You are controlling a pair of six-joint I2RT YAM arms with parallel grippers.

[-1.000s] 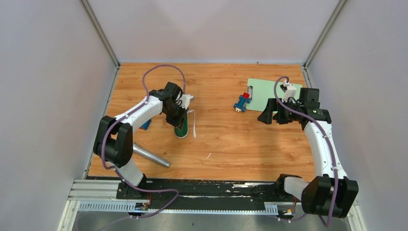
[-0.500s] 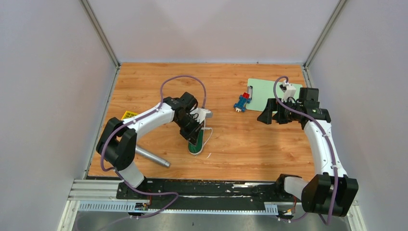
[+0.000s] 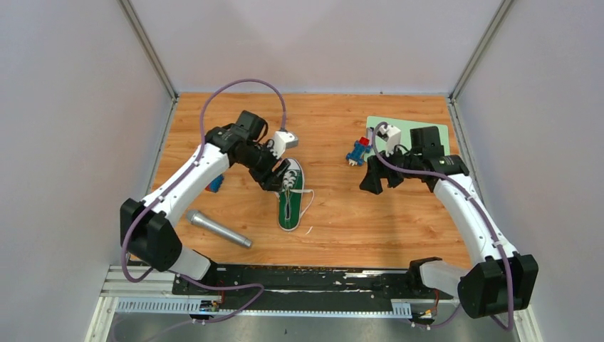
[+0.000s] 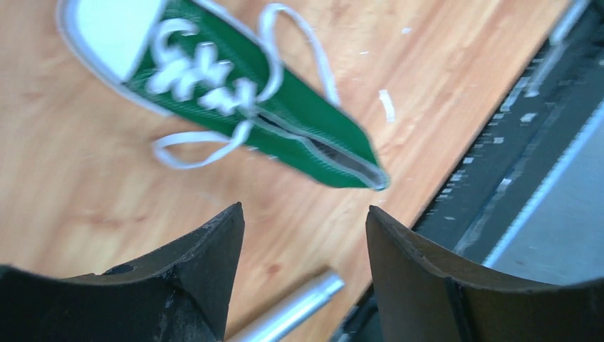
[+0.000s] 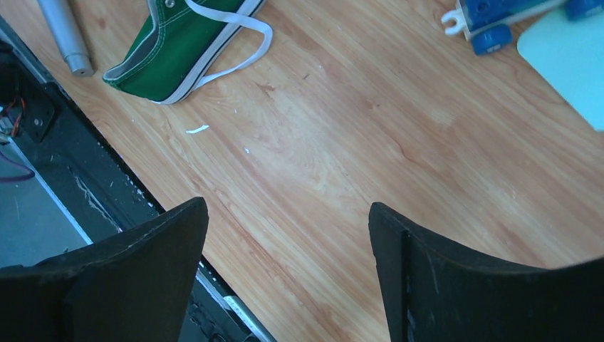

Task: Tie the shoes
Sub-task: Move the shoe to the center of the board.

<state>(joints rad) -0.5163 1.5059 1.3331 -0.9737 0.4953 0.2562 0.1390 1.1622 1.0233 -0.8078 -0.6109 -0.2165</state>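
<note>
The shoes are a single green sneaker (image 3: pixel 289 208) lying on the wooden table, white toe cap toward the far side and heel toward me. Its white laces (image 3: pixel 307 201) trail loose in a loop on its right side. My left gripper (image 3: pixel 273 175) hovers open just left of the toe end, with nothing between its fingers. In the left wrist view the sneaker (image 4: pixel 285 121) lies beyond the open gripper (image 4: pixel 305 215). My right gripper (image 3: pixel 377 182) stands open to the right of the sneaker, apart from it. The right wrist view shows the heel (image 5: pixel 171 57) far beyond the empty gripper (image 5: pixel 286 208).
A metal cylinder (image 3: pixel 218 229) lies near the front left, also the cylinder (image 4: pixel 292 313) under the left jaws. A blue and red toy (image 3: pixel 358 151) sits beside a pale green mat (image 3: pixel 413 142) at the back right. A small blue object (image 3: pixel 216 184) lies under the left arm.
The left gripper carried the sneaker right and toward the near side, then let go and opened, pulling back up to the toe end. The right arm swung left toward the middle.
</note>
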